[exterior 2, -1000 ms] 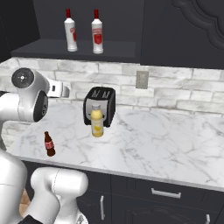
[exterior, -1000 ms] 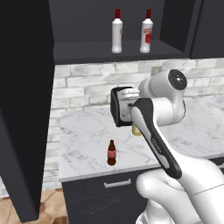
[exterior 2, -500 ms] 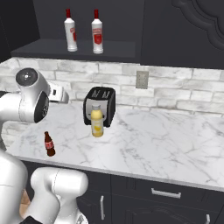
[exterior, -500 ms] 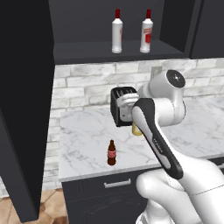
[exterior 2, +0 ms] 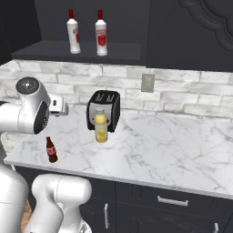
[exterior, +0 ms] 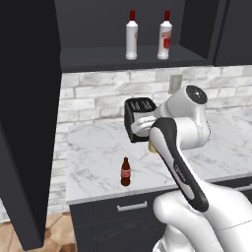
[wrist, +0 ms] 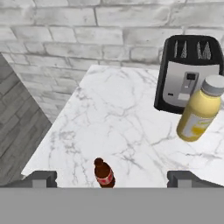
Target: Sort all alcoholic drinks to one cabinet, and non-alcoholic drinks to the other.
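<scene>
The claw (wrist: 111, 177) is spread wide, holding nothing, above the little brown bottle (wrist: 104, 173) near the marble surface's (exterior 2: 150, 145) front left edge. The yellow juice bottle (exterior 2: 101, 128) stands by the toaster (exterior 2: 104, 108) (right in front of it). Two white red-capped bottles (exterior: 131, 36) sit on the open cabinet's shelf (exterior: 98, 53) — side by side.

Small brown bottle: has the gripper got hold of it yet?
Apart. In the hand view the small brown bottle stands on the marble counter with bare counter on both sides, well clear of the open gripper.

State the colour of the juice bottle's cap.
Pale grey, on the yellow juice bottle; the hand view shows it best.
</scene>
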